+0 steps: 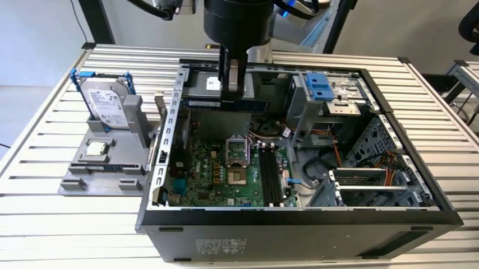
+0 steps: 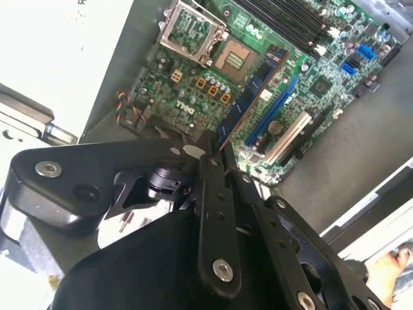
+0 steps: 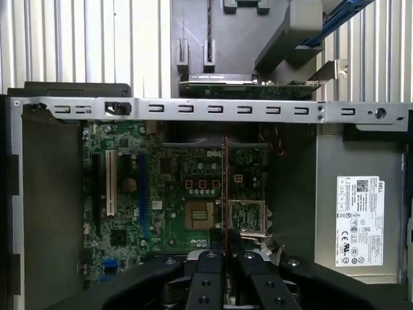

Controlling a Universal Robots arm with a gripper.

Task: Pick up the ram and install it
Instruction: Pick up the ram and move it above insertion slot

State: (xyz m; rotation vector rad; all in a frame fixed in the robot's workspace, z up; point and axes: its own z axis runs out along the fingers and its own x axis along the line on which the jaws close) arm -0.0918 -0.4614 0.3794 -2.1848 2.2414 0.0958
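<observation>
Hanging over the open case [image 1: 299, 218], fingers [image 3: 208, 279] pinch the ram [image 3: 224, 194].

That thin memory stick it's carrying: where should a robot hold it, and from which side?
Probably pinch its two flat faces near mid-length, coming from above one long edge, as the end effector holds the ram now. It is thin and flat; this leaves the opposite long edge free for the black slots.

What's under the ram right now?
The ram, clamped in the gripper, hangs over the motherboard beside its processor socket. The gripper hides the board behind it.
</observation>
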